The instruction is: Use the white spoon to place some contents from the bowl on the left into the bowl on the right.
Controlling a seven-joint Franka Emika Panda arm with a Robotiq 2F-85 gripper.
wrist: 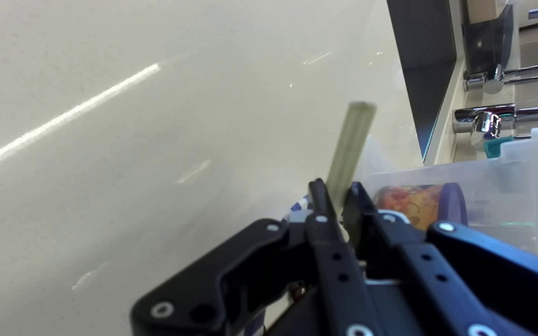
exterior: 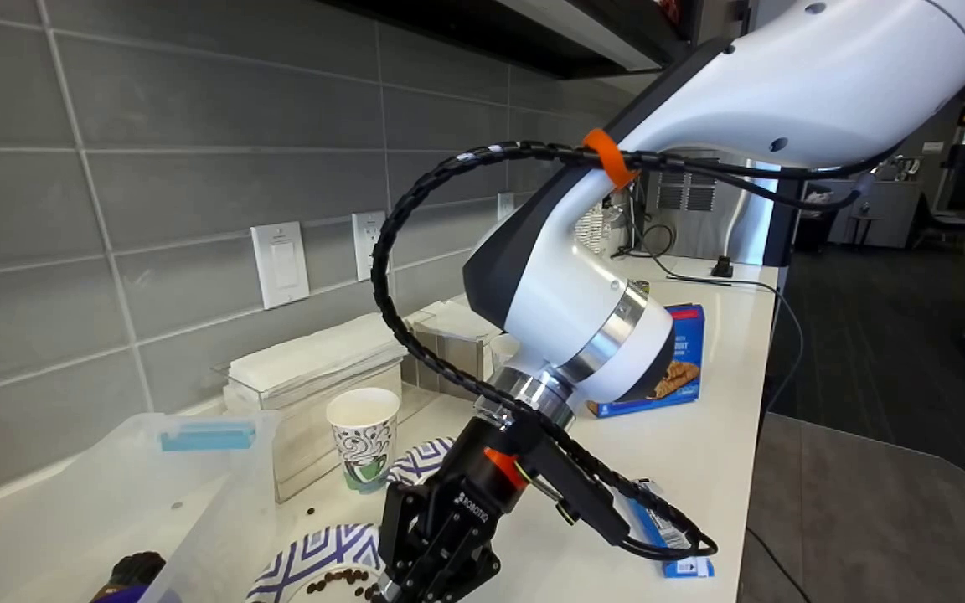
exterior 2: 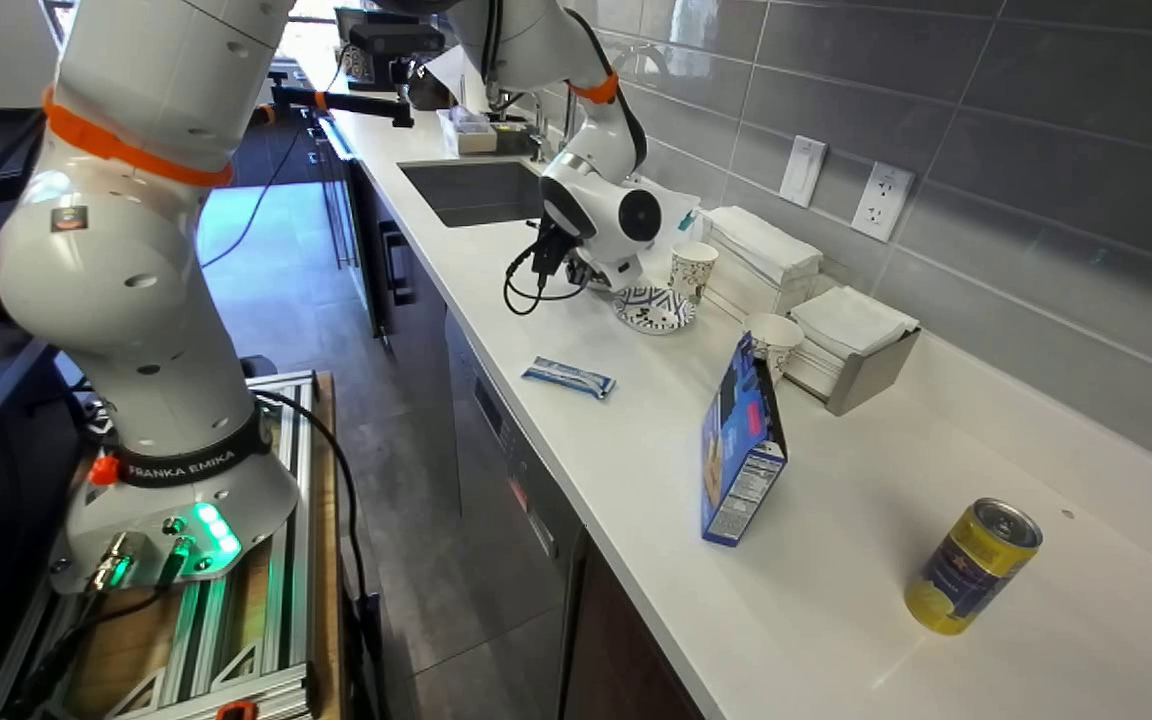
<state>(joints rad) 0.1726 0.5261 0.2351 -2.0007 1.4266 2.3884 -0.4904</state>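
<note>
Pinching: in the wrist view the gripper (wrist: 338,192) is clasping the white spoon (wrist: 352,140) between its two fingertips, and a pale, flat length of handle is jutting past them; where the scoop end is lying, I cannot tell.
Arm (exterior: 566,285): in an exterior view it is slanting down toward the counter (exterior: 583,569).
Nearer bowl (exterior: 315,548): it is running partly out of frame and holding small dark pieces (exterior: 348,576); the gripper's lower end is overlapping it, and whether the two are touching I cannot tell.
Farther bowl (exterior: 420,461): it is sitting just beside a patterned paper cup (exterior: 363,440), the gripper partly covering it.
Stray piece (exterior: 311,510): it is lying on the counter near the nearer bowl.
Bin (exterior: 231,511): it is standing beside the nearer bowl, and in the wrist view a jar (wrist: 414,203) with a purple lid is resting inside.
Blue box (exterior 2: 736,440): it is standing between a wrapped bar (exterior 2: 569,377) and a yellow can (exterior 2: 973,567).
</note>
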